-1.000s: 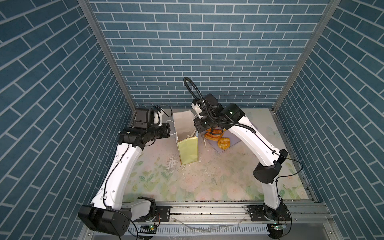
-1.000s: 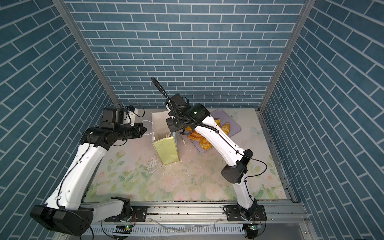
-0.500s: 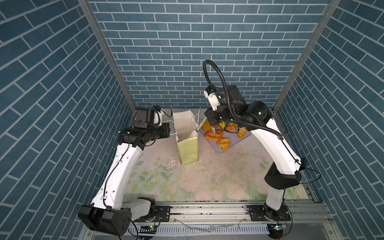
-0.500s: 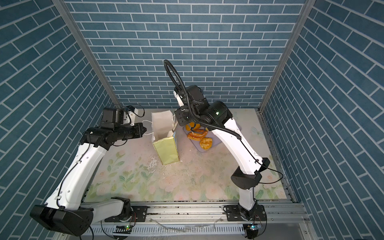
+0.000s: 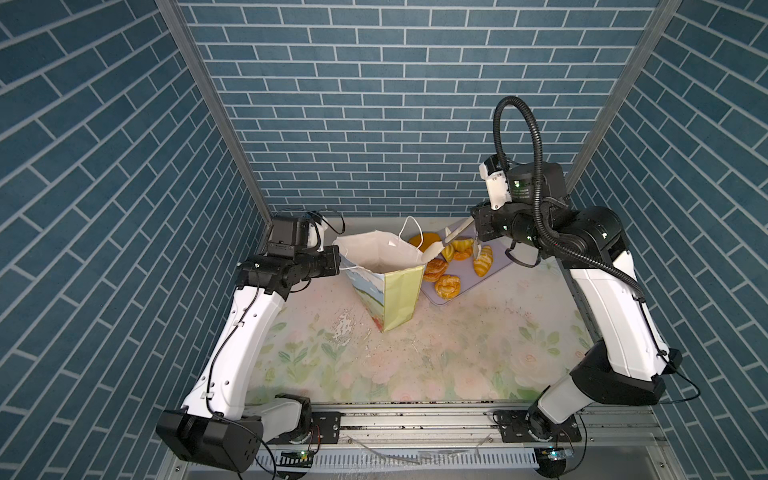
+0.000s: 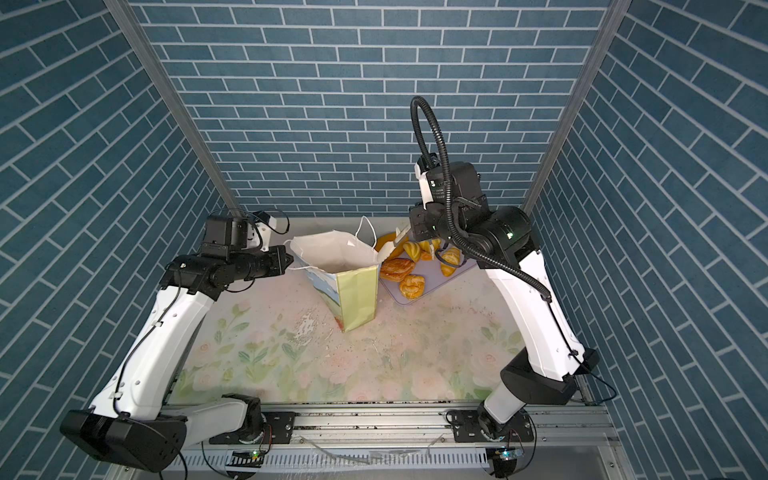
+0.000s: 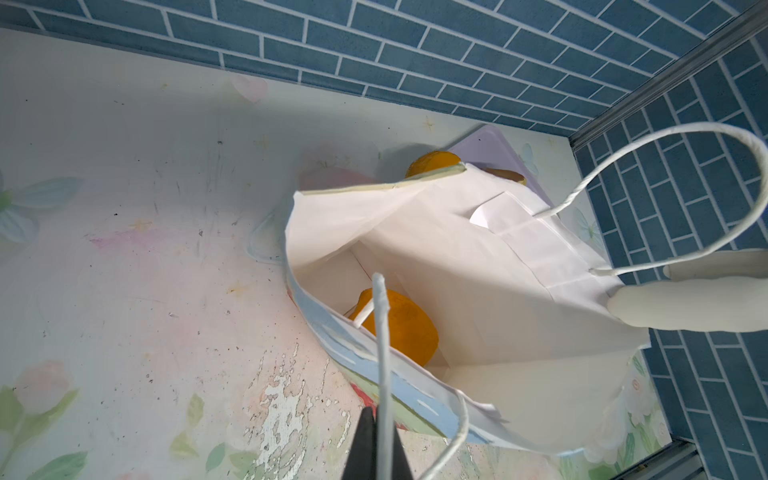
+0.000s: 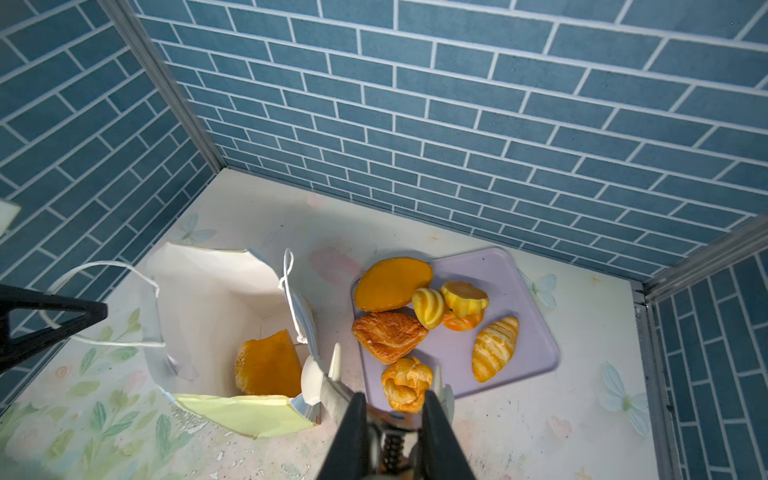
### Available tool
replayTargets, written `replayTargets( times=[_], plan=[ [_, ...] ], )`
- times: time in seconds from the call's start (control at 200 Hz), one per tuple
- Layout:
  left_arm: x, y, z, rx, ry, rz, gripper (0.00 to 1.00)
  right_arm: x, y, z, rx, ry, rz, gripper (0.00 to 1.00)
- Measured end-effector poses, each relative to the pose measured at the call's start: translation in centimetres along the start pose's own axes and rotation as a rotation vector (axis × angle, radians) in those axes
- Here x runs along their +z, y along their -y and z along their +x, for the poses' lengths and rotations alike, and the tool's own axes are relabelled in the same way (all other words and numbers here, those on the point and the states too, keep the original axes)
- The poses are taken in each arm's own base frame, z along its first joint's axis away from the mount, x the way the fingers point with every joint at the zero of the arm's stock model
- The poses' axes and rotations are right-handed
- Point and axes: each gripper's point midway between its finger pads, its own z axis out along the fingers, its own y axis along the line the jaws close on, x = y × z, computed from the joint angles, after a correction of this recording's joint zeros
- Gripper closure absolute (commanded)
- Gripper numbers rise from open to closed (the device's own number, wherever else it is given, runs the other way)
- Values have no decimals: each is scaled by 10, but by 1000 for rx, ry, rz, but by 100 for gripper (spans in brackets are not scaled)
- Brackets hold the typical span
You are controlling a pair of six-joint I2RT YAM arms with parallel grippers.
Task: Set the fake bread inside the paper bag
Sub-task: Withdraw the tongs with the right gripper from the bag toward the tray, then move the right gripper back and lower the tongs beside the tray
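1. Paper first: the paper bag (image 5: 399,303) stands upright near the middle of the table (image 5: 457,353), mouth gaping; the left gripper (image 5: 338,261), at 9 o'clock of that mouth, is pressed together on a white cord handle (image 7: 382,353)
2. The fake bread (image 8: 428,309) sits in two places; one blocky loaf (image 8: 268,365) lies on the bag's floor; the other pieces crowd a lilac tray (image 5: 469,289) just beside the bag, at 2 o'clock from it
3. The right gripper (image 5: 461,249) hangs above the tray's 10 o'clock end; it grips a pair of tongs whose two white tips (image 8: 334,361) stand parted with nothing pinched between them; one tip is hard by the bag's rim, though I cannot tell whether it touches
4. What the coming move turns on: the bread lies straight below this claw, not off to a side; in the right wrist view a knotted roll (image 8: 406,382) shows in the gap between the tips; I judge that picking it calls for a descent more than a reach
5. A striped croissant (image 5: 482,261) lies toward 2 o'clock of the claw in that view, its long axis running 1 to 7 o'clock; the tips would need to close across that axis
6. The right arm is far nearer the tray; the left is taken up with the handle
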Motion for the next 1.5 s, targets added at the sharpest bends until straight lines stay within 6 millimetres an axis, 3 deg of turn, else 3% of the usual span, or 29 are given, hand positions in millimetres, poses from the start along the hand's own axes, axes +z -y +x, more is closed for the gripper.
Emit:
replayTargets(
  times=[0.135, 0.43, 0.59, 0.755, 1.04, 1.215, 1.5],
  plan=[
    [0, 0, 0, 0, 0, 1, 96, -1, 5, -7, 13, 19, 9, 88],
    [0, 1, 0, -16, -2, 4, 95, -23, -11, -45, 47, 159, -113, 89],
    [0, 1, 0, -21, -2, 8, 92, -24, -14, -49, 41, 175, -127, 90],
    [-1, 3, 0, -21, -3, 16, 87, -19, 1, -47, 16, 170, -51, 91],
    [-5, 7, -6, -12, 12, 28, 85, -16, 44, -26, 24, 122, 109, 91],
    [-2, 7, -6, -13, 6, 27, 84, -16, 84, 0, 50, 70, 235, 91],
    [5, 4, -5, -15, -11, 20, 84, 48, 145, 79, 116, -156, 366, 91]
  ],
)
